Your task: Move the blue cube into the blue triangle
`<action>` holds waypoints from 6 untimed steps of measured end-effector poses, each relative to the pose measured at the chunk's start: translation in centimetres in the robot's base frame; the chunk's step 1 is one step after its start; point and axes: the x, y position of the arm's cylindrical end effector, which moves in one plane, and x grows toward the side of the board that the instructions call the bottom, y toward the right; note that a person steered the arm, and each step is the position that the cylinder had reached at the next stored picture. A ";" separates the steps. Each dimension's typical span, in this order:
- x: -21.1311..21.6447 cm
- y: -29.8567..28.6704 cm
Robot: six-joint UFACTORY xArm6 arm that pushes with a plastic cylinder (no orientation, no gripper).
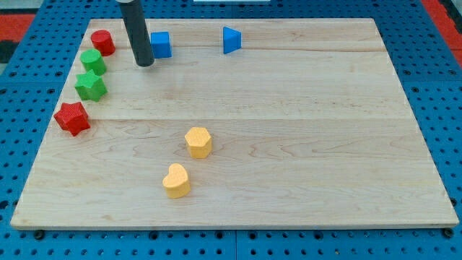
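The blue cube (pixel 160 44) sits near the view's top left on the wooden board (pixel 303 144). The blue triangle (pixel 230 40) lies to its right, about a hundred pixels away, apart from it. My dark rod comes down from the view's top and my tip (pixel 144 63) rests on the board just left of and slightly below the blue cube, close to it or touching its left side.
A red cylinder (pixel 102 42), a green cylinder-like block (pixel 92 61), a green star (pixel 91 86) and a red star (pixel 72 118) line the board's left side. A yellow hexagon (pixel 198 141) and a yellow heart (pixel 176 180) lie lower centre.
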 end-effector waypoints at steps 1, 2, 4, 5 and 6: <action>-3.5 0.0; -4.8 0.2; -5.4 4.9; -5.6 9.1; -4.2 7.3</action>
